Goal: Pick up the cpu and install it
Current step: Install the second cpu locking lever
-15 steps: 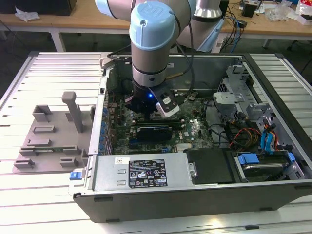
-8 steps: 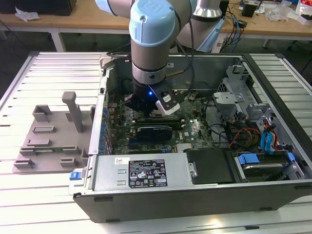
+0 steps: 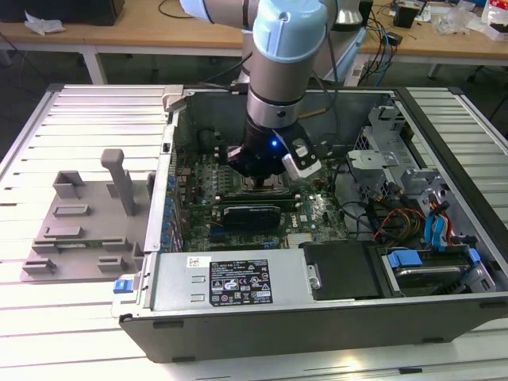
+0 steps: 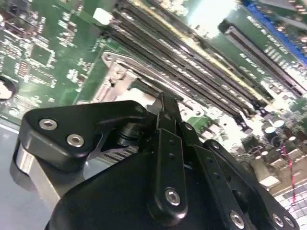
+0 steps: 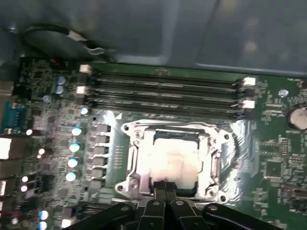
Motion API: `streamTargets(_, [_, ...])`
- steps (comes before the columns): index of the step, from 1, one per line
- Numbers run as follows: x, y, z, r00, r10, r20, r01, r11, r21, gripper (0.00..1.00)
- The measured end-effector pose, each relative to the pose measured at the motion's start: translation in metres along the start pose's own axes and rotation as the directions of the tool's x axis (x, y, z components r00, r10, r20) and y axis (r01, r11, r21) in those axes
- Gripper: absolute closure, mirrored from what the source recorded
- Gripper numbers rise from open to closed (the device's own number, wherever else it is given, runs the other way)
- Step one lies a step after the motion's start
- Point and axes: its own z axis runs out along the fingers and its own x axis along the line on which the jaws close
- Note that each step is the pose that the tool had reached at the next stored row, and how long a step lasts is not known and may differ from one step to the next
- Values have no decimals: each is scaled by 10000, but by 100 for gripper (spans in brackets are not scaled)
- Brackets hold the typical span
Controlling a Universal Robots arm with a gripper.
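First wrist view: the cpu (image 5: pixel 173 160) is seen lying inside the socket frame (image 5: pixel 173 163) on the motherboard (image 5: pixel 268 158); the gripper (image 5: pixel 166 191) is held at the frame's near edge, fingers together.

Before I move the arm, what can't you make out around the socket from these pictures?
- The cpu: in the first wrist view glare washes out its top, so seating is unclear.
- The socket frame: its near edge is hidden behind the pincer.
- Exterior view: the arm covers the socket.
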Motion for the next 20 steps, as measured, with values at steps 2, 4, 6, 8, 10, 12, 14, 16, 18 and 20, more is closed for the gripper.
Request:
streamTargets(2, [-81, 92, 8, 10000, 11, -65, -11, 9999, 118, 89])
streamTargets(4, [-111, 208, 11, 9999, 30, -98, -25, 9990, 452, 89])
streamTargets(6, [-116, 275, -5, 9999, 44, -119, -35, 9973, 734, 89])
streamTargets(8, [-116, 304, -56, 9999, 53, -132, -41, 9960, 889, 89])
streamTargets(10, [-114, 320, -152, 9999, 54, -136, -41, 9956, 939, 89])
streamTargets(12, [-110, 333, -267, 9999, 56, -136, -43, 9955, 947, 89])
streamTargets(14, [-104, 354, -442, 9999, 56, -137, -43, 9954, 960, 89])
streamTargets(16, [-101, 365, -539, 9999, 57, -137, -43, 9953, 964, 89])
streamTargets(18, [-99, 370, -585, 9999, 58, -137, -44, 9953, 963, 89])
streamTargets(20, [-99, 370, -587, 9999, 57, -137, -44, 9953, 964, 89])
